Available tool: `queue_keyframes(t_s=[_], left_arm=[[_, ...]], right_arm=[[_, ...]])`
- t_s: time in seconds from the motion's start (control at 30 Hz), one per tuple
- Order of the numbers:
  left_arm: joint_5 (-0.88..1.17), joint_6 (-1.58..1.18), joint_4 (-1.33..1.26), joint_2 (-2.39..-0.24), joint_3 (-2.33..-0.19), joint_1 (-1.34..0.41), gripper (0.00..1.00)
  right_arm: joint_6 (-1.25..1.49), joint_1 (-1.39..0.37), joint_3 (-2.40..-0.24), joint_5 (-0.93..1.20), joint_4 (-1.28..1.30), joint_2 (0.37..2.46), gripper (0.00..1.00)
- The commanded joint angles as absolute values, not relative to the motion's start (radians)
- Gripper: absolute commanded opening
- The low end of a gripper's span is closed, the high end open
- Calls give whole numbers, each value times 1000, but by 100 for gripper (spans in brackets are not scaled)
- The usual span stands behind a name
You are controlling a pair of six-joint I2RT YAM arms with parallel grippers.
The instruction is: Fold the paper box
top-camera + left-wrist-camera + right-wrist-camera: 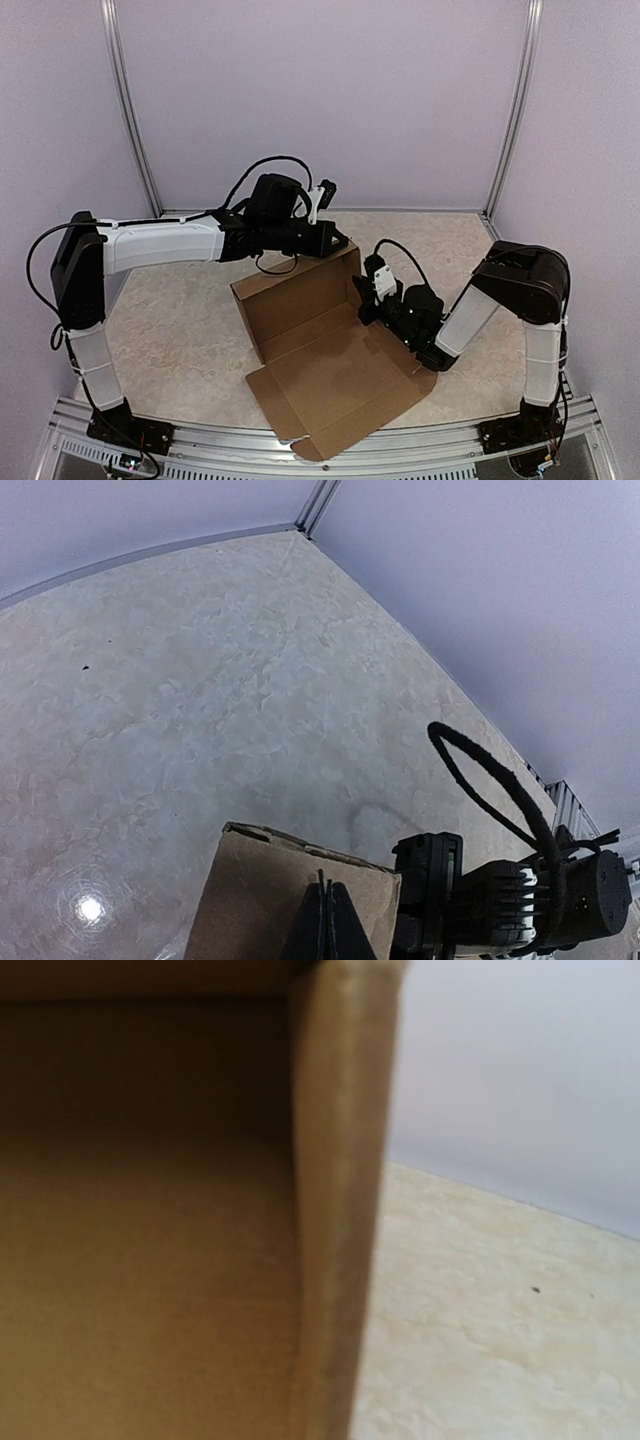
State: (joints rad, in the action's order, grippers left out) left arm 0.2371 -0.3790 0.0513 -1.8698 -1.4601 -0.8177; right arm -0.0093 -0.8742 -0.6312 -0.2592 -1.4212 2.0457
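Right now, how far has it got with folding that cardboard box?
About halfway. Done: the paper box has back and side walls standing. In hand: the left fingers, shut, sit at the back wall's right corner, and the right fingers, shut, are by the right wall. Left: the wide lid panel lies flat towards the arms, not yet folded over.

Table (170,340): beige, marbled top. Box (320,345) lies directly on it, between left gripper (343,241) and right gripper (362,312). Walls partly raised; lid panel flat on the surface, nearward of both grippers.
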Motion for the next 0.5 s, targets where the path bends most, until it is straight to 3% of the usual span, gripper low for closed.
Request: queue_keyframes(t_s=[0.0,0.1,0.47], left_arm=[[240,-376,54,-1902,-1478,-838,0],[228,-367,64,-1907,-1471,-850,0],[223,-371,66,-1906,-1451,-857,0]], right_arm=[[-4,-891,-612,-223,-1532,2087,4],[-3,-892,-615,-240,-1535,2095,14],[-5,-891,-650,-298,-1547,2112,22]])
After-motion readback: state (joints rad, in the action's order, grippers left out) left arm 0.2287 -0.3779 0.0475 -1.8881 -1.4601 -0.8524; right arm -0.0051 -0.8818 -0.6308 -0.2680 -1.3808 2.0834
